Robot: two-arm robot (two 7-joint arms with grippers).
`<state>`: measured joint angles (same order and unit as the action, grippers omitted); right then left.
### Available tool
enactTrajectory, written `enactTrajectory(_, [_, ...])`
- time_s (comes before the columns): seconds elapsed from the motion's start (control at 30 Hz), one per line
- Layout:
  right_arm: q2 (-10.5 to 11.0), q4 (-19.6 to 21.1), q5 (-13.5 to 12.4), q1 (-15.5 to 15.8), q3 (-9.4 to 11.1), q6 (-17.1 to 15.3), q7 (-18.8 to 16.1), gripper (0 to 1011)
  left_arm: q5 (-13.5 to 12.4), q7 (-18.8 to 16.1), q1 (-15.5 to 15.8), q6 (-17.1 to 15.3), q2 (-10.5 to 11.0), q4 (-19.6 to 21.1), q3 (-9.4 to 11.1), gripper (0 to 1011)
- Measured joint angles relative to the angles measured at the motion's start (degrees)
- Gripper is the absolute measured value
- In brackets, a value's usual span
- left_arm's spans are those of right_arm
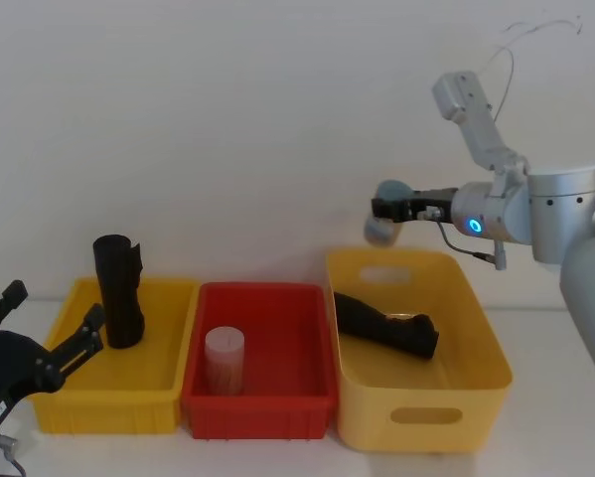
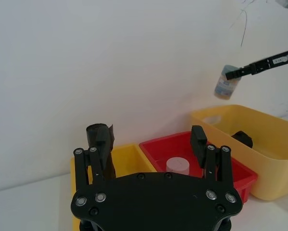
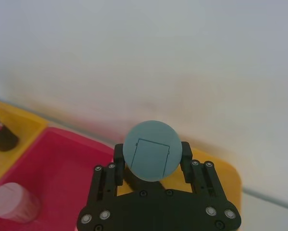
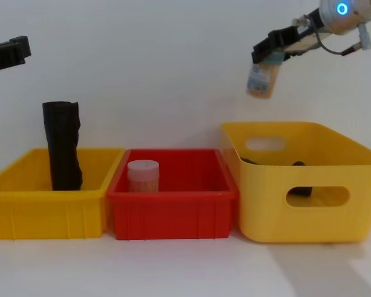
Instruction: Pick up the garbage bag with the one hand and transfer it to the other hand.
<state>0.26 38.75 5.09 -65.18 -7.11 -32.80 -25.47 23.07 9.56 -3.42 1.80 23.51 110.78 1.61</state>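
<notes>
- The garbage bag [image 1: 118,290], a black roll, stands up in the yellow bin [image 1: 59,409] at about 8 o'clock in the head view. It stands clear of the back wall.
- The left gripper [image 2: 151,151] is low at 8 o'clock, near that bin. Its fingers are spread wide and hold nothing.
- It is close to the roll but not touching it. The roll shows behind its left finger, farther off.
- The right gripper [image 3: 152,159] is up high at 2 o'clock. It is squeezing a small jar [image 4: 261,79] with a blue lid.
- The jar hangs above the big yellow tub [image 4: 334,228]. Another black roll [image 1: 384,324] lies in that tub.
- The red bin [image 1: 260,407] in the middle holds a pale cup [image 1: 223,360].
- I think the job has hardly begun. The roll is not picked up yet, and the pass from one arm to the other is not done.
- The right arm would need to let go of the jar first.
</notes>
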Motion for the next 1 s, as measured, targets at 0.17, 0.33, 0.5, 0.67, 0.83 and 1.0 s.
enactTrajectory(0.17, [0.79, -0.96, -0.01, 0.08, 0.25, -0.22, 1.13, 660, 0.00, 0.00, 0.00, 0.00, 0.00, 0.00, 0.00, 1001])
enactTrajectory(0.33, [1.62, -0.65, 0.19, 1.34, 0.06, -1.73, 1.72, 678, 0.00, 0.00, 0.00, 0.00, 0.00, 0.00, 0.00, 1001])
enactTrajectory(0.5, [2.29, 1.04, 0.48, 3.12, -0.46, -3.28, 1.77, 801, 0.00, 0.00, 0.00, 0.00, 0.00, 0.00, 0.00, 1001])
enactTrajectory(0.67, [2.91, 3.54, 0.64, 5.33, -0.93, -5.05, 1.76, 921, 0.00, 0.00, 0.00, 0.00, 0.00, 0.00, 0.00, 1002])
enactTrajectory(0.83, [3.32, 6.50, 0.56, 7.46, -0.93, -6.49, 1.84, 1000, 0.00, 0.00, 0.00, 0.00, 0.00, 0.00, 0.00, 1001])
enactTrajectory(1.0, [3.47, 9.69, 0.14, 9.31, -0.54, -7.28, 2.25, 1000, 0.00, 0.00, 0.00, 0.00, 0.00, 0.00, 0.00, 1001])
